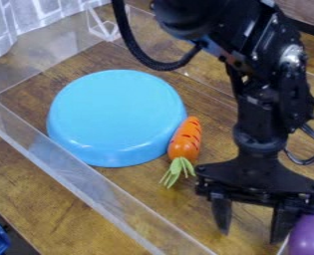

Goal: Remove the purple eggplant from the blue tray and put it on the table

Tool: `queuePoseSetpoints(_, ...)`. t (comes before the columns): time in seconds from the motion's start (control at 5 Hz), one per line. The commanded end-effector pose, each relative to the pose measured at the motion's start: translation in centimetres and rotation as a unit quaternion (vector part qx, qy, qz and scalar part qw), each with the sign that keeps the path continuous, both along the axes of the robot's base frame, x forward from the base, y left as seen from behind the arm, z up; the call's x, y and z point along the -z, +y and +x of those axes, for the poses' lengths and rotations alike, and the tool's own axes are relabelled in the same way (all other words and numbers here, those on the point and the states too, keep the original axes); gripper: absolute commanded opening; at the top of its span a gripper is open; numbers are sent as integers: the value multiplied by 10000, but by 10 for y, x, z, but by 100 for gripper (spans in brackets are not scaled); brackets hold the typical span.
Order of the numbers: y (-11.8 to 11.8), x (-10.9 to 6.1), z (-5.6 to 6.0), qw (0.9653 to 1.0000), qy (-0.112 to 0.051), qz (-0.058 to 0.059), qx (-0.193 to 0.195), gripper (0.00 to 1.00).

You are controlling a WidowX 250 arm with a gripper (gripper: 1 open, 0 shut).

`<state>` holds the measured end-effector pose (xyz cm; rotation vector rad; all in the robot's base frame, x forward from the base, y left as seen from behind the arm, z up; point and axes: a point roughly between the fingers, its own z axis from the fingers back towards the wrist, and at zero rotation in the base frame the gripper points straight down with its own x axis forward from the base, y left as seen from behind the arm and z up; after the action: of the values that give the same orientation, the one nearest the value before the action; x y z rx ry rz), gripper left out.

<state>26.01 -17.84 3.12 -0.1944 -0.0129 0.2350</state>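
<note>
Hovering spread and empty, the hand [259, 212] sits just beside the purple eggplant [310, 235] on the tabletop [66, 224]; any sideways drift could knock it rolling.

Soft, even light falls on the scene; the glossy surface [66, 184] left of the claw [256, 212] shows pale glare. The tray [113, 115] carries a smooth sheen. The frame is low-resolution and slightly soft, with faint shadows.
</note>
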Motion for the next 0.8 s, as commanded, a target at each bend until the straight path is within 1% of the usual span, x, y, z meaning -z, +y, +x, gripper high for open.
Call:
queuePoseSetpoints(0.0,3,-9,9,9989,-309,-162,-322,100)
queuePoseSetpoints(0.4,2,1,9,9993,-307,-219,-37,100)
queuePoseSetpoints(0.6,0,-1,10,9992,-307,-247,50,100)
